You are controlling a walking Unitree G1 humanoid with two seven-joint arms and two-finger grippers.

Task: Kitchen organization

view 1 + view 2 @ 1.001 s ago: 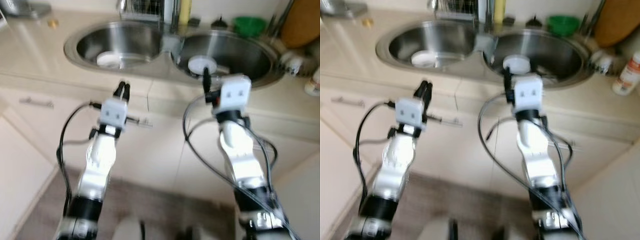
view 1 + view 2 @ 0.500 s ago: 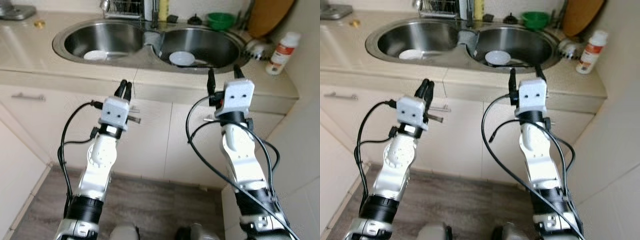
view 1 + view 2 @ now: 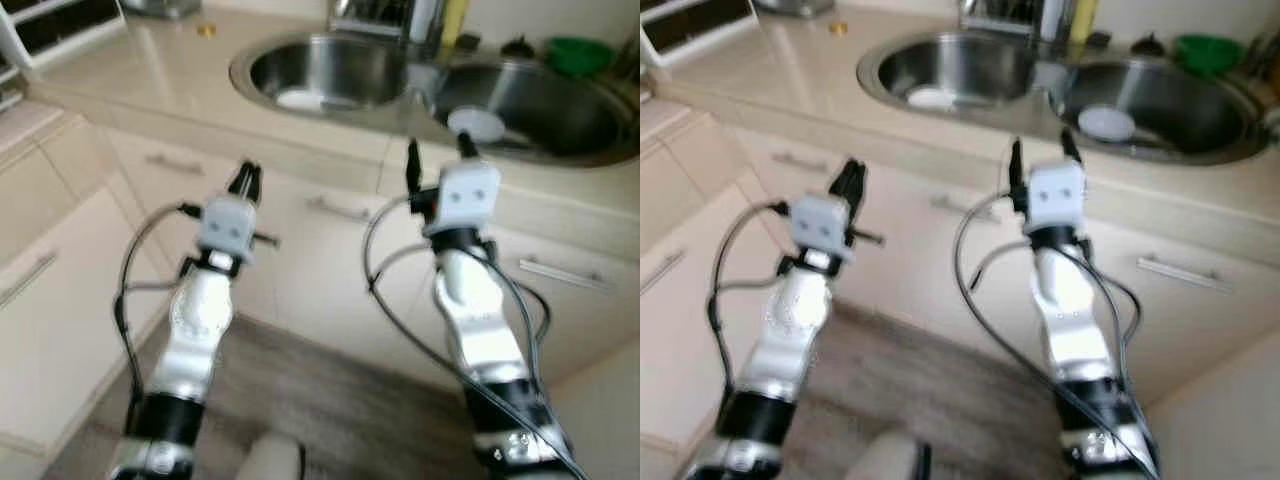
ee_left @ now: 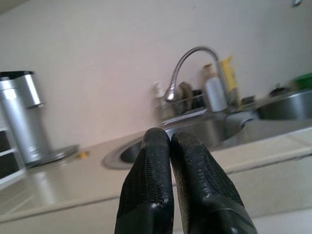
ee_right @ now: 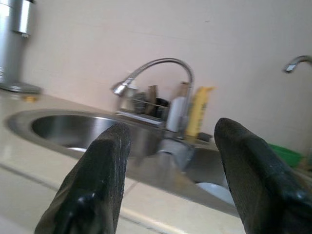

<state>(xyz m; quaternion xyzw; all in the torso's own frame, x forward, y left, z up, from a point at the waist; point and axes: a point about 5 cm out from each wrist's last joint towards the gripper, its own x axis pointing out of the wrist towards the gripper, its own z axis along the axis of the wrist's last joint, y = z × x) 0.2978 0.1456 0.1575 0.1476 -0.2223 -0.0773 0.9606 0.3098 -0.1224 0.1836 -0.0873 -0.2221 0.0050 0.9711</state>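
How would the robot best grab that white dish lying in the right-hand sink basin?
Probably by its rim. The white dish lies flat and low in the right basin, so the open right gripper should come down from above and pinch the edge.

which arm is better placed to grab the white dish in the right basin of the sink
Right, likely. The right gripper is open and raised just in front of the right basin, close to the white dish. The left gripper is shut and sits further left, in front of the counter.
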